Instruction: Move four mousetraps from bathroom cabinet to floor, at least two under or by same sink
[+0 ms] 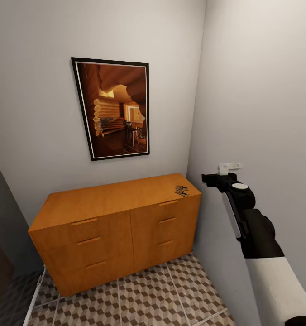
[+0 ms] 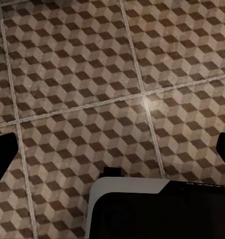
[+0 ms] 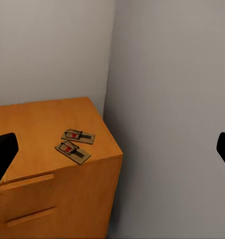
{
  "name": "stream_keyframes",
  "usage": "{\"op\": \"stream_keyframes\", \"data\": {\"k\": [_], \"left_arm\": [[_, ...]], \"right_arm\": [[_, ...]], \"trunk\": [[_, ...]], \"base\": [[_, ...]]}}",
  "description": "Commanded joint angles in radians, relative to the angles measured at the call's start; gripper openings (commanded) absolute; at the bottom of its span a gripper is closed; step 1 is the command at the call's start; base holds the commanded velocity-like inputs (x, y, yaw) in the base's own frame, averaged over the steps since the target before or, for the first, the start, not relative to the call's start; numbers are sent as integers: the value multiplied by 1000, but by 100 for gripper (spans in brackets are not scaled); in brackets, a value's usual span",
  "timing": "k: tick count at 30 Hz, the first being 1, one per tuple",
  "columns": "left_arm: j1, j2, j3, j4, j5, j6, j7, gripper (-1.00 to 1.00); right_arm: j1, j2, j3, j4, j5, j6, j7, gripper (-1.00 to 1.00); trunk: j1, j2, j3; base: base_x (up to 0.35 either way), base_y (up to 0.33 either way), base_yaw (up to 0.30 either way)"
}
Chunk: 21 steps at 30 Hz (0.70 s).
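Low, wide orange-brown wooden cabinet [image 1: 121,226] against the wall, on the cube-patterned tiled floor [image 1: 171,294]. Two small flat brown wooden mousetraps [image 3: 75,144] side by side near its right front corner, long axes roughly parallel. Right gripper [image 3: 112,149] nearer, spread wide, empty, traps ahead and below. Left gripper [image 2: 112,149] also wide, over floor.

No legible text, seemingly.
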<state>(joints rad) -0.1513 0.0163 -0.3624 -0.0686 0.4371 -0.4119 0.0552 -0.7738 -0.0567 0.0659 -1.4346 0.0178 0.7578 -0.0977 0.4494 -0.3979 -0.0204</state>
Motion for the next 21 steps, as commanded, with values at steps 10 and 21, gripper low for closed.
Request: {"op": "stream_keyframes", "data": {"k": [10, 21], "left_arm": [[-1, 1, -9, 0, 3, -2, 5, 100], [-1, 1, -9, 0, 3, -2, 5, 100]], "right_arm": [[-36, -12, 17, 40, 4, 26, 316, 100], [-38, -98, 18, 128, 7, -5, 471, 100]], "trunk": [[1, -2, -2], [1, -2, -2]], "base": [[0, 0, 0], [0, 0, 0]]}}
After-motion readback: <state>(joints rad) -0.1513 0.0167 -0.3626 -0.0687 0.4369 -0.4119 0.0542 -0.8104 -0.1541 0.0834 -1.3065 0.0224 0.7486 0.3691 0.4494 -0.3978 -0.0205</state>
